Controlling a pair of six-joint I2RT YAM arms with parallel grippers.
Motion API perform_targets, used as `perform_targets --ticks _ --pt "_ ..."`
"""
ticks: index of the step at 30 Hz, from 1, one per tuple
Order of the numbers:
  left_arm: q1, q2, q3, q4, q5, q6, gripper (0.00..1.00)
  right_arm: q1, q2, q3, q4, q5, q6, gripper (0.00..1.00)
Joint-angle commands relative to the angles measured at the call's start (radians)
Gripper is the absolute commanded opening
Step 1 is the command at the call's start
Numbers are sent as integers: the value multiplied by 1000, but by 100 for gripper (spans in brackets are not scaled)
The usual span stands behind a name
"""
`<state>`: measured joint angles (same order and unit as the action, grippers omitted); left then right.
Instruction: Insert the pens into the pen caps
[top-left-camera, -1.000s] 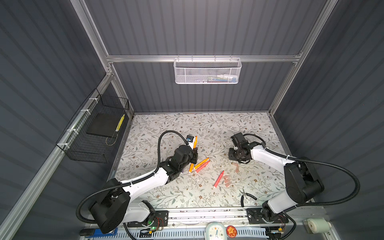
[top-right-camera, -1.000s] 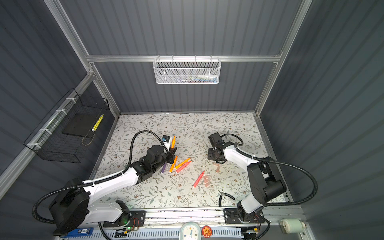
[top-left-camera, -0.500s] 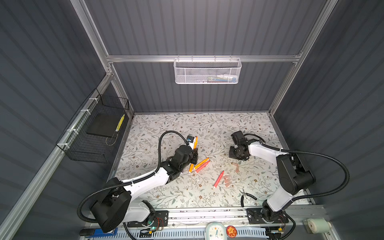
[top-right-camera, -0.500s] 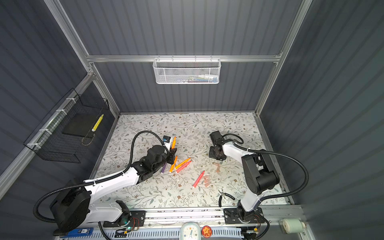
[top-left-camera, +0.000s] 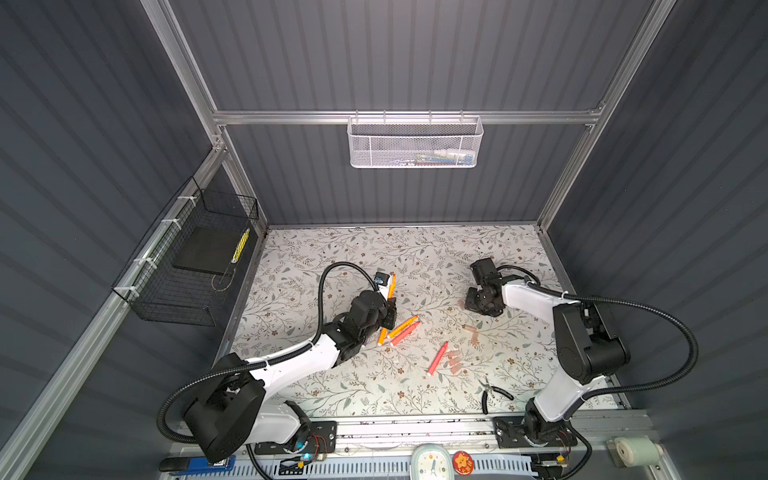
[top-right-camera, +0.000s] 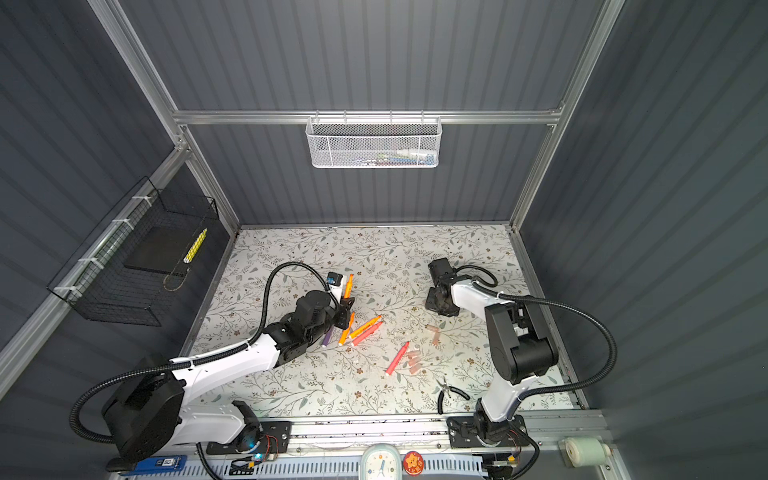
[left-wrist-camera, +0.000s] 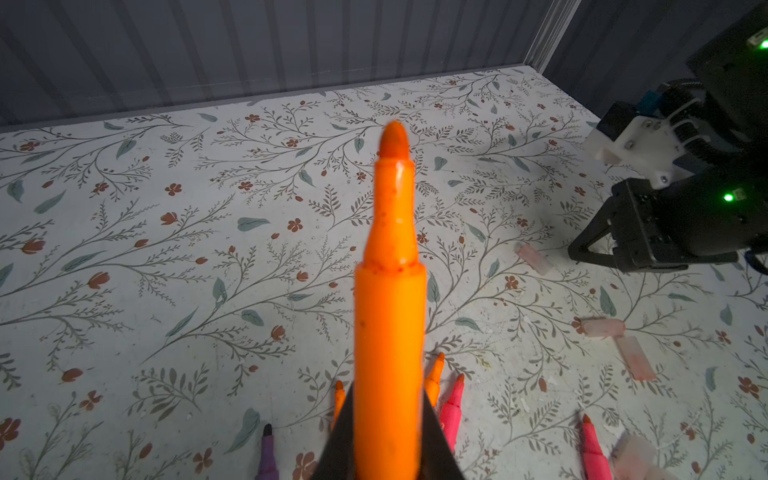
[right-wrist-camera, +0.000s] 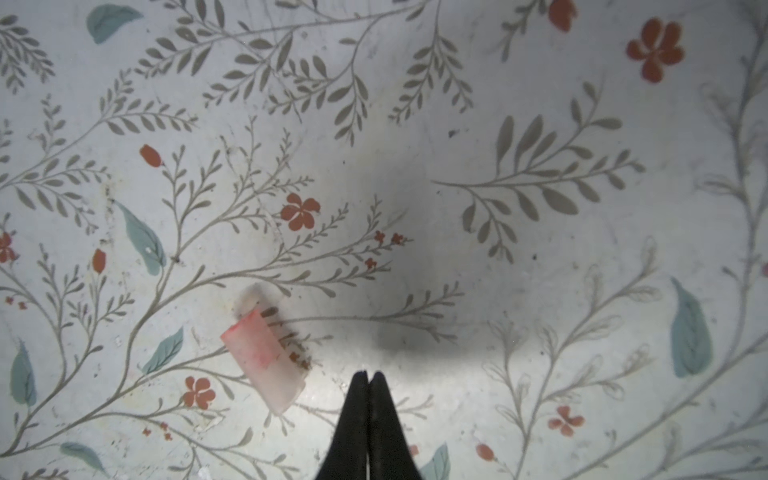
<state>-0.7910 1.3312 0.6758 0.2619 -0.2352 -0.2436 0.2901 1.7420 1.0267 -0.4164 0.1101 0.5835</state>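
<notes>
My left gripper (left-wrist-camera: 388, 440) is shut on an orange pen (left-wrist-camera: 390, 291), whose bare tip points away toward the back wall. In both top views that pen (top-left-camera: 391, 286) sticks up from the left gripper (top-left-camera: 388, 309) left of centre. Orange (top-left-camera: 402, 326), pink-red (top-left-camera: 437, 358) and purple (top-right-camera: 327, 336) pens lie on the mat. My right gripper (right-wrist-camera: 368, 376) is shut with nothing in it, its tips just beside a pale-pink pen cap (right-wrist-camera: 266, 357) lying flat. Several more pen caps (top-left-camera: 469, 330) (top-left-camera: 455, 361) lie near the pink-red pen.
Black-handled pliers (top-left-camera: 492, 390) lie near the front right edge of the floral mat (top-left-camera: 332, 257). A white mesh basket (top-left-camera: 415, 143) hangs on the back wall, a black wire basket (top-left-camera: 195, 257) on the left wall.
The right arm's elbow has shifted slightly while its gripper has moved toward the back right, uncovering the cap, jaws pressed together. The left arm with the orange pen has hardly moved.
</notes>
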Motion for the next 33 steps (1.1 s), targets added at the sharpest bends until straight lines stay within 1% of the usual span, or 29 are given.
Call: perform_targets --ticks 1,3,6,8,11,15,29,33 --pt "0 5 15 -4 13 -1 0 0 10 35 -18 16 16 1" --pt "-1 6 16 -5 10 1 0 6 -31 2 12 -17 12 4" --pt "-1 6 16 -4 6 1 0 22 -98 -77 127 -115 11 11" --pt "0 6 16 -4 5 1 0 37 -102 -98 164 -163 21 11" --pt "0 7 13 0 7 1 0 62 -58 -77 166 -185 34 9" --pt "0 12 17 -1 8 4 0 75 7 -28 141 -180 36 7" --pt "0 17 18 0 13 0 0 52 59 15 88 -53 22 6" --pt "-1 23 21 0 17 -3 0 31 64 18 81 -40 19 5"
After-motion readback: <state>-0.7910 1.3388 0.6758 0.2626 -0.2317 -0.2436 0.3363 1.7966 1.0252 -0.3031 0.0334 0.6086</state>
